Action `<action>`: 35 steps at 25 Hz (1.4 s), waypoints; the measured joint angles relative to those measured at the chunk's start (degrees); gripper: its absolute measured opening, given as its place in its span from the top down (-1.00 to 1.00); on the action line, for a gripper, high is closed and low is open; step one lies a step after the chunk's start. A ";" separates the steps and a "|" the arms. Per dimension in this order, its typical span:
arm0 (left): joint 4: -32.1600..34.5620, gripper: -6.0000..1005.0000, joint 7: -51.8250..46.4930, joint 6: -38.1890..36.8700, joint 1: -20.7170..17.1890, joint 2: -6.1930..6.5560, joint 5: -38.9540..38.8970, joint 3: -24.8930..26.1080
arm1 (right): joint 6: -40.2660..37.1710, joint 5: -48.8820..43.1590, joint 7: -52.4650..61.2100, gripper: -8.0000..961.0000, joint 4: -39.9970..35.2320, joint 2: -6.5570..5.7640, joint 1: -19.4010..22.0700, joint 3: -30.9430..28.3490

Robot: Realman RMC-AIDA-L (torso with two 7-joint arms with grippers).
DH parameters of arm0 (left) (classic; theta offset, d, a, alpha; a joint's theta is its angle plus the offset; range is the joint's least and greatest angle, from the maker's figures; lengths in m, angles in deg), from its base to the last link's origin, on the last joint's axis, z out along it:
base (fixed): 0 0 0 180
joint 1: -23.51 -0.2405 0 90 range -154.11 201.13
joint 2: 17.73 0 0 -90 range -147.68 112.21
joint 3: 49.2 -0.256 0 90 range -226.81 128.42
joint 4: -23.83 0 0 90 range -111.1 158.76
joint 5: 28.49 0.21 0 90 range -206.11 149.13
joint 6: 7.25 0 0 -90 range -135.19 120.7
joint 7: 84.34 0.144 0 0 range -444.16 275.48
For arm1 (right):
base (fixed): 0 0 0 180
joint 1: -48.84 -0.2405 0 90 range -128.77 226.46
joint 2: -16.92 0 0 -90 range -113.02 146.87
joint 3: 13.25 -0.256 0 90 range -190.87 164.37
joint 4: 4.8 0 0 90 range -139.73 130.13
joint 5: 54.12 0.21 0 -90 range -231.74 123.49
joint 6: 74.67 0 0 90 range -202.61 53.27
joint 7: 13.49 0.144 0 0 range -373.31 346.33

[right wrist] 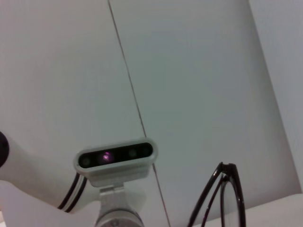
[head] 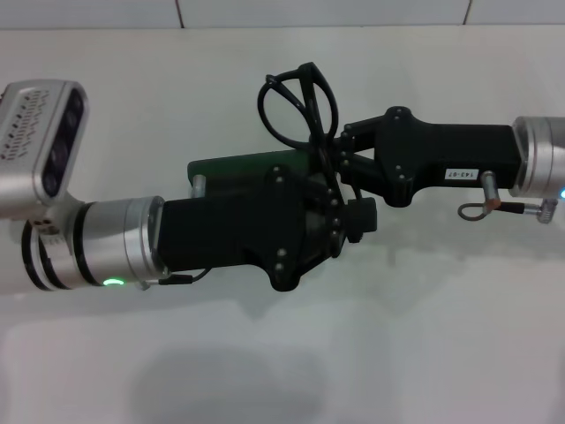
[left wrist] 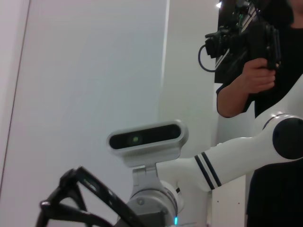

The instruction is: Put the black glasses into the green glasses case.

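White tabletop point(head: 415, 336) is filling the head view, pale wall behind it.

Left arm point(head: 115, 238) is reaching in from the left side, its black gripper point(head: 328, 208) sitting over the green glasses case point(head: 243, 166). Only a strip of the case is showing past the wrist; the rest is hidden, so whether the lid is up can't be read. Case is lying lengthwise left-to-right on the table, likely being steadied or kept ready as the drop target. The left claw is clenched.

Right arm point(head: 538, 159) is coming in from the right, its gripper point(head: 340, 152) meeting the left one at mid-table. It's clenched on the black glasses point(head: 296, 106), grasping them low on the frame so the lenses stand clear above both grippers.

Glasses are being held up off the table, just behind and above the case, apart from it. Lenses are standing upright, rims pointing away from the robot; temples look folded in, frame seen nearly edge-on. Both wrist views are catching the glasses' rims at their lower edge, against the wall. Judging by this, they are not yet in the case.
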 joint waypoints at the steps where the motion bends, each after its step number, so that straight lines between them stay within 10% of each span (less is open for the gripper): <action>1: 0.00 0.98 0.01 0.21 0.03 0.01 0.00 0.00 | -0.02 0.54 0.00 0.79 -0.06 0.00 0.00 0.57; 35: 0.07 0.98 0.03 0.97 -0.32 0.27 -0.12 0.09 | -0.59 2.66 0.05 0.77 -0.60 -0.25 0.62 1.12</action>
